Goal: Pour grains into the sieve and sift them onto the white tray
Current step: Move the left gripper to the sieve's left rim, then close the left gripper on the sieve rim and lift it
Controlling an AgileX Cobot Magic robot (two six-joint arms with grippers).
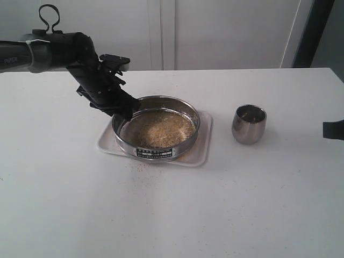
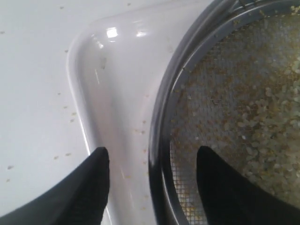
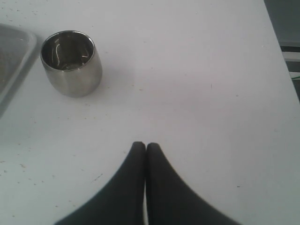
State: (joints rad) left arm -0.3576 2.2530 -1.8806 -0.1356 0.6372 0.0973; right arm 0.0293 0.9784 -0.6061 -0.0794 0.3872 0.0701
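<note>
Steel sieve (image 1: 124,141) holding grains (image 1: 161,129), sitting on white tray (image 1: 198,156), side label (image 1: 156,153) print too small to read, left gripper (image 2: 150,152) spread wide astride sieve rim, gripping nothing, right gripper (image 3: 146,146) pinched together, empty, apart from steel cup (image 1: 249,124)

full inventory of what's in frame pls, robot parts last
table: 1, white, under everything
tray: 1, white, middle of the table
sieve: 1, steel, sitting on the tray
grains: one layer, yellow and pale beige, on the sieve's mesh; a few loose on the tray and table
cup: 1, steel, upright on the table right of the tray, not touching it
left gripper: 1, black, open, fingers either side of the sieve's wall
right gripper: 1, black, shut, over the table right of the cup
</note>
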